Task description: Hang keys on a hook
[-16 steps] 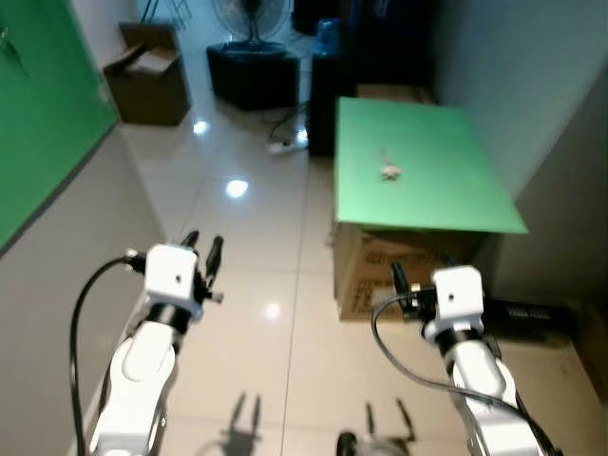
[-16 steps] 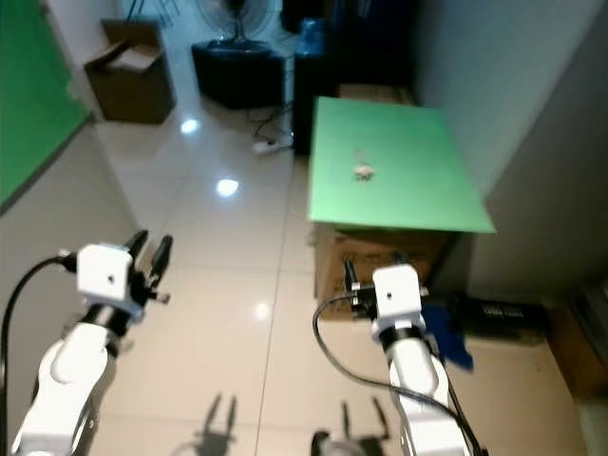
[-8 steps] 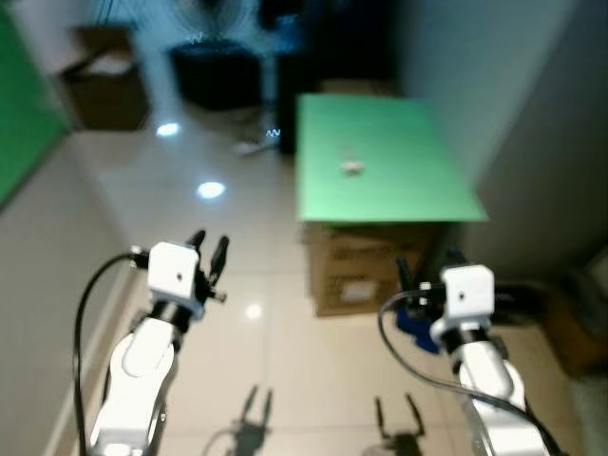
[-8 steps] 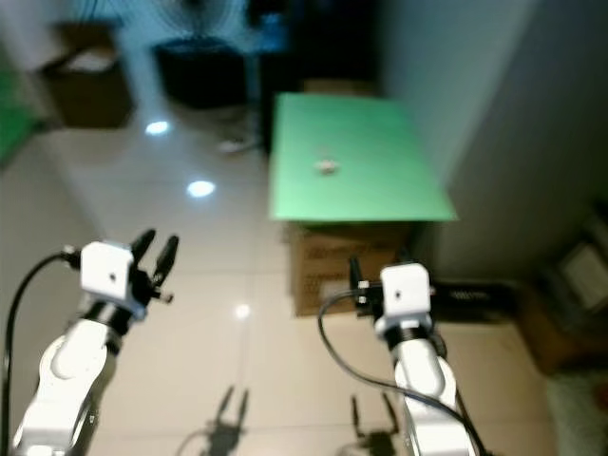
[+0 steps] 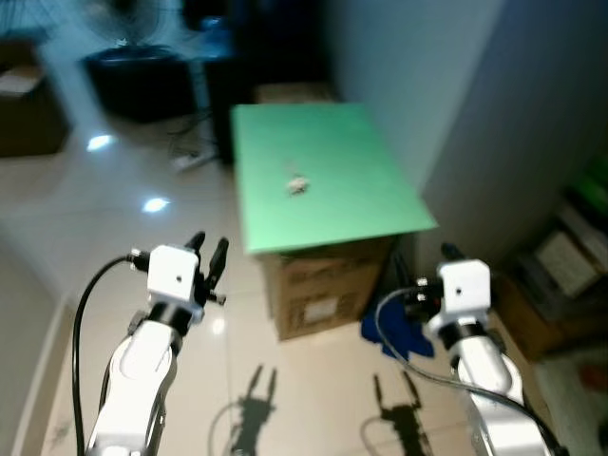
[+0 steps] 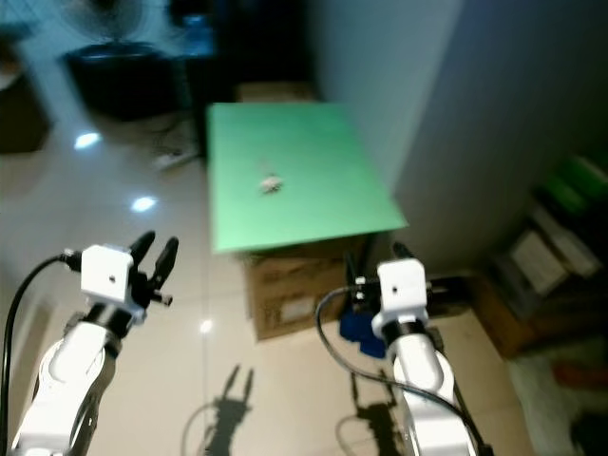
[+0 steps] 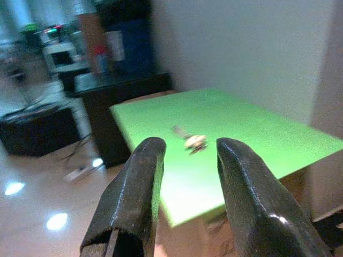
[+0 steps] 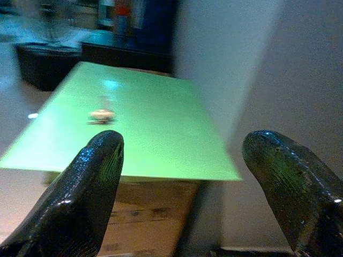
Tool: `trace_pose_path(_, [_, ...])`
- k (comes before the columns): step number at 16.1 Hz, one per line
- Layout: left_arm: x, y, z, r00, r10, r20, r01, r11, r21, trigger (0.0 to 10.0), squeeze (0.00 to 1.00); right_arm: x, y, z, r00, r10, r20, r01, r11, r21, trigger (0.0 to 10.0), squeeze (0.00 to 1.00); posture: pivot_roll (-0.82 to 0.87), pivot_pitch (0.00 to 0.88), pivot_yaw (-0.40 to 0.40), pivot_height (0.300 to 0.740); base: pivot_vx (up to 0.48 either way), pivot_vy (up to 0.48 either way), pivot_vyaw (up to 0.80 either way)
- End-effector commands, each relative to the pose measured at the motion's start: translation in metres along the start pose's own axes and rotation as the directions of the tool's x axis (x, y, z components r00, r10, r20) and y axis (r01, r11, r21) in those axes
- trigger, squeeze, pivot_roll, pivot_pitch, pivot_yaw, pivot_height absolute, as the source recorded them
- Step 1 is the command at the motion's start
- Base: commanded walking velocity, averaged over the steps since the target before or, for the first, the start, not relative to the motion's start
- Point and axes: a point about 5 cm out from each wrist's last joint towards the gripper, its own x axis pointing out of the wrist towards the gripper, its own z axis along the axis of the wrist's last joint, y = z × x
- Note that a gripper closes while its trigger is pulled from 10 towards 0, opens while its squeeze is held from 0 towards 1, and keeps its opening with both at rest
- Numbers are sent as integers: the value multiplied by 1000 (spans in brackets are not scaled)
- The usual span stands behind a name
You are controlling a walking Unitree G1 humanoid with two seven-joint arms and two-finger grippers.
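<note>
A small bunch of keys (image 5: 297, 184) lies near the middle of a green tabletop (image 5: 332, 142), ahead of me and well beyond both arms. My left gripper (image 5: 208, 251) is raised in front of my left side, open, with nothing between its fingers; in the left wrist view the keys (image 7: 194, 142) show far off through the gap. My right gripper (image 8: 185, 142) is held up at my right, near the table's front right corner, wide open and empty. In the right wrist view the keys (image 8: 101, 114) sit on the tabletop far ahead.
The green top rests on a cardboard box (image 5: 318, 285). A blue cloth (image 5: 394, 334) lies on the glossy tiled floor beside it. A grey wall (image 5: 513, 123) runs along the right, with boxes (image 5: 556, 271) at its foot. A dark cabinet (image 5: 142, 81) and a fan stand behind.
The camera has swung to the right: the table has shifted left in the picture and the green wall has left the view. Both arms keep the same raised pose, grippers open.
</note>
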Motion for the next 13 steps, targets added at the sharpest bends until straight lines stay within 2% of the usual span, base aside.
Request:
trace_pose_path(1, [4,-8,2,999,-33,8,32,999,4,10000,0,-3,-8,-2,1000,-20,-16,19,999,-26,10000,0,-108,27,1,740,428,0,0])
trace_pose_path(3, [6,-8,2,1000,-29,8,29,1000,4,10000,0,-4,-6,-4,999,9,-33,-11,999,-42,10000,0,-109,28,2,740,429,0,0])
trace_pose_path(6, [6,-9,2,999,-38,10,38,999,2,10000,0,-4,-7,-4,999,-9,-31,8,999,-51,10000,0,-111,31,4,740,429,0,800])
trace_pose_path(13, [7,-12,0,998,-68,-1,68,998,13,10000,0,-4,-5,-6,1000,-5,-31,4,999,-33,10000,0,-111,33,13,740,430,0,0])
